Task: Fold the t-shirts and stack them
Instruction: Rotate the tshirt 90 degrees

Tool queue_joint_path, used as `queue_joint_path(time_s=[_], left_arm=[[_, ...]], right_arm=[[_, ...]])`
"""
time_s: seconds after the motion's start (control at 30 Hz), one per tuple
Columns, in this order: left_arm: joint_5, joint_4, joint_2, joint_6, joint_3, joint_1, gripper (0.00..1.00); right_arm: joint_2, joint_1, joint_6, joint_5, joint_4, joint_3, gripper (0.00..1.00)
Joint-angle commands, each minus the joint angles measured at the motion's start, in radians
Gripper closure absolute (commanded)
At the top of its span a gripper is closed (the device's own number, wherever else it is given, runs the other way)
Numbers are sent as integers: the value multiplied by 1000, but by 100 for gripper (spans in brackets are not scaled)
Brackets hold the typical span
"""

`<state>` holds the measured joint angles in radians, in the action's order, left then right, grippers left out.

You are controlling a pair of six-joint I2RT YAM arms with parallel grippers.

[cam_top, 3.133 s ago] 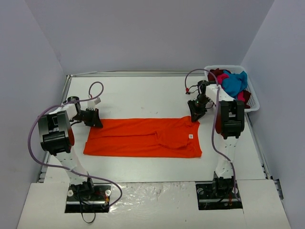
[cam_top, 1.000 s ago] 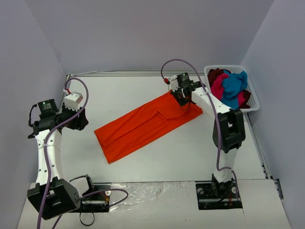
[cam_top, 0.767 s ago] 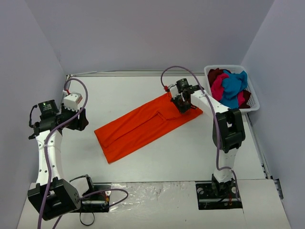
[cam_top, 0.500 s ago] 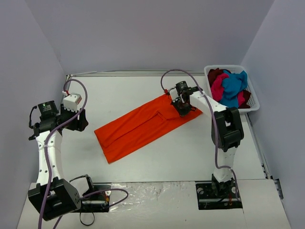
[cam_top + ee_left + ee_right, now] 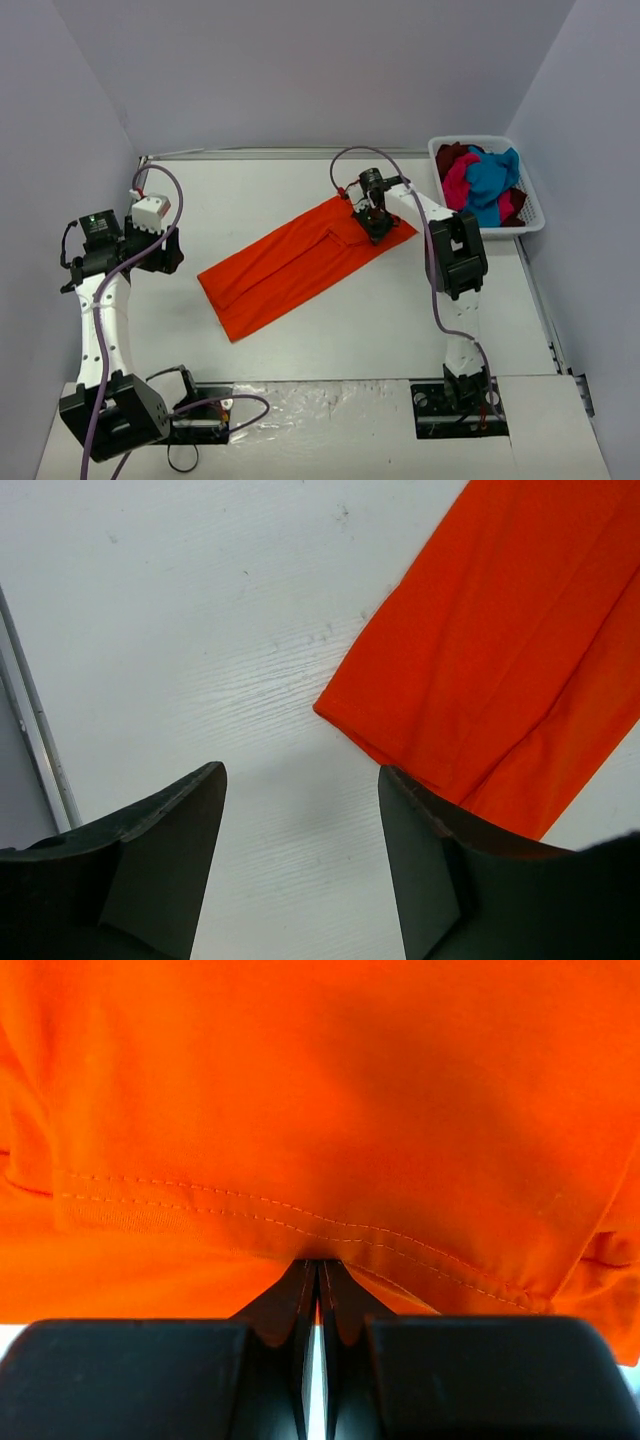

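Shows only at the right wrist: right gripper [image 5: 318, 1290] pinched tight on orange t-shirt [image 5: 290, 265] hem, stitching plain. From above, lies as a long folded strip, slanting across the table [image 5: 250, 190] toward its far-right corner. Left gripper [image 5: 300, 810] spread wide near the left edge.

**Hems, Frame Edges and a Heap Kept Much Out of Sight**

In the right wrist view the orange t-shirt [image 5: 330, 1090] overran the top, left and right edges. A stitched hem covered the fingertips of the right end effector [image 5: 318, 1278], whose fingers were pressed together. From above, that end effector hid part of the shirt's far end.

The left wrist view cut the shirt off at the top and right edges. It also cut the spread fingers of the left end effector [image 5: 300, 772] off at the bottom.

In the basket [image 5: 535, 215], the dark red cloth [image 5: 452, 155] lay mostly buried under the teal-blue shirt [image 5: 492, 178] and the magenta-pink shirt [image 5: 460, 182]. The number of garments could not be told.
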<state>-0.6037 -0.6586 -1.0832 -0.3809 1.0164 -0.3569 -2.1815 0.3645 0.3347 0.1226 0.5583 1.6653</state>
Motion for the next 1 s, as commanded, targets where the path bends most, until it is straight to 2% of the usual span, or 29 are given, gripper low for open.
queue_joint_path(time_s=[0.0,0.1,0.13,0.2,0.23,0.3,0.33,0.37,0.4,0.47,0.5,0.63,0.77,0.97], left_arm=[[10,25,20,13,2,-10,39],[16,31,17,19,4,-10,38],[22,33,14,20,4,-10,38],[30,39,9,17,-1,-10,37],[45,40,5,17,-4,-11,37],[64,45,-1,16,-9,-13,37],[83,45,-6,14,-12,-16,37],[90,45,-6,14,-13,-19,37],[94,45,-9,13,-19,-24,37],[116,47,-14,13,-24,-28,37],[119,47,-20,14,-24,-30,36],[116,40,-35,19,-21,-42,36],[105,40,-40,23,-15,-42,36],[73,36,-27,27,-13,-42,36]], right_arm=[[-115,-2,12,-3,28,126,100],[-236,-2,26,6,83,275,100],[-274,-2,36,9,116,400,100],[-383,-2,46,11,143,540,100],[-421,-2,58,9,155,683,100],[-529,4,79,3,143,825,100],[-566,5,93,-9,126,949,100],[-611,10,101,-21,97,980,100],[-616,11,110,-50,-10,984,100],[-595,22,136,-99,-151,891,100],[-592,27,150,-182,-273,863,100],[-653,36,207,-310,-359,913,100],[-588,39,227,-417,-509,768,100],[-442,50,178,-498,-546,622,100]])
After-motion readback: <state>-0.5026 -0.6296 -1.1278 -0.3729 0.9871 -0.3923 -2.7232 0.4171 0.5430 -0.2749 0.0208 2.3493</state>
